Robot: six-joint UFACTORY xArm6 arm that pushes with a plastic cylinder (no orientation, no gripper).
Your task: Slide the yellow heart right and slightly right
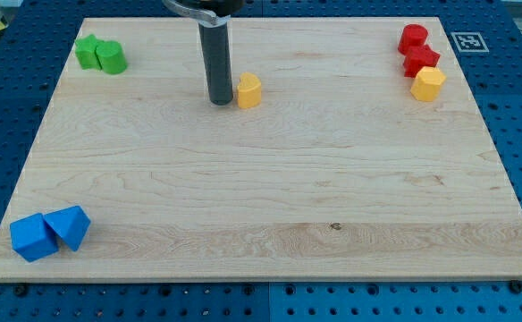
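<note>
My tip (220, 102) sits just left of the yellow heart (248, 91), about touching it, on the surface (261, 197). No end effector shows, only a rod; the heart lies well left of the red blocks (417, 50).

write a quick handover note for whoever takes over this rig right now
My tip is down on the board, just off the view's left side of the yellow heart, touching or nearly so.
The heart sits upper middle of the wooden board, far from the yellow hexagon and two red blocks at the view's top right.
Done: tip lined up. Left: the push toward the view's right.
</note>
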